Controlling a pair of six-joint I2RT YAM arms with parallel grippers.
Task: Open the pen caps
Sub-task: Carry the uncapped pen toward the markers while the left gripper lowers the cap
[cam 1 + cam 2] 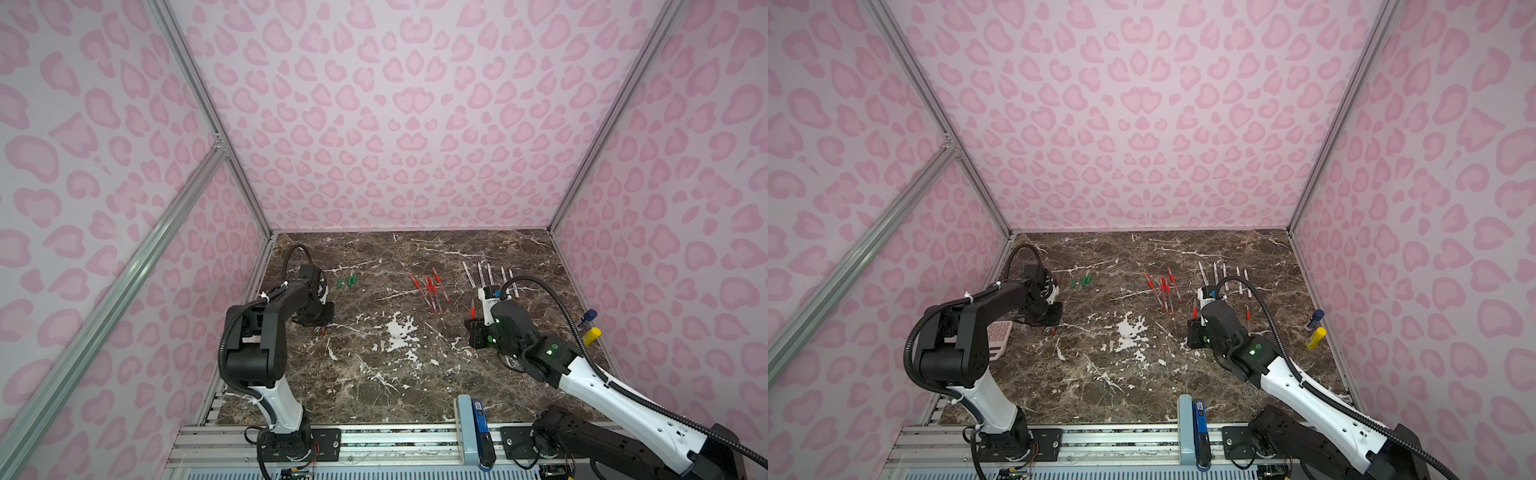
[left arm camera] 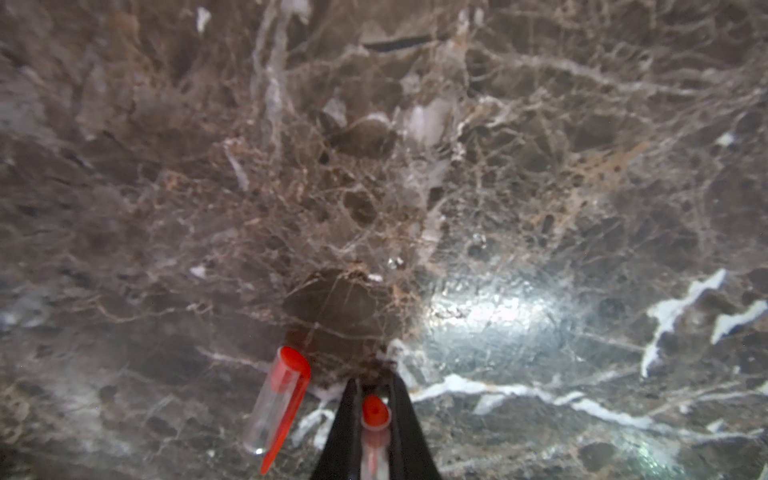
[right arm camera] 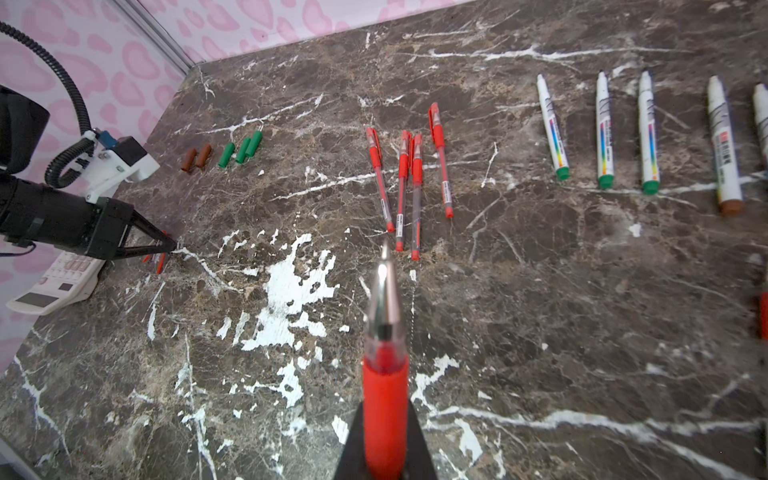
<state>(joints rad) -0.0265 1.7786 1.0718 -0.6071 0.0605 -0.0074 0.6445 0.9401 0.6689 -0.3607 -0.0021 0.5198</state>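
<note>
I find my left tool [image 2: 372, 384] clamped on a red cap [image 2: 375, 412], with a loose cap [image 2: 279, 399] beside it on the desk [image 2: 540, 166], well left of the capped red pens [image 3: 409, 183]. My right tool [image 3: 385, 406] grips an uncapped red pen [image 3: 384, 361] (tip bare), near those pens.

Left arm [image 1: 257, 365]: matte black upper links, white lower link, white cable ties [image 1: 264, 296]. Right arm [image 1: 640, 419]: white link with small holes, black joints, green lights [image 1: 552, 351]. Black corrugated hose [image 3: 86, 114] along each. White wrist-camera mount [image 3: 120, 164], blue plug. Left gripper [image 3: 172, 248]: black tapered fingers [image 3: 149, 230]. Black base plates [image 1: 326, 444], screws.
</note>
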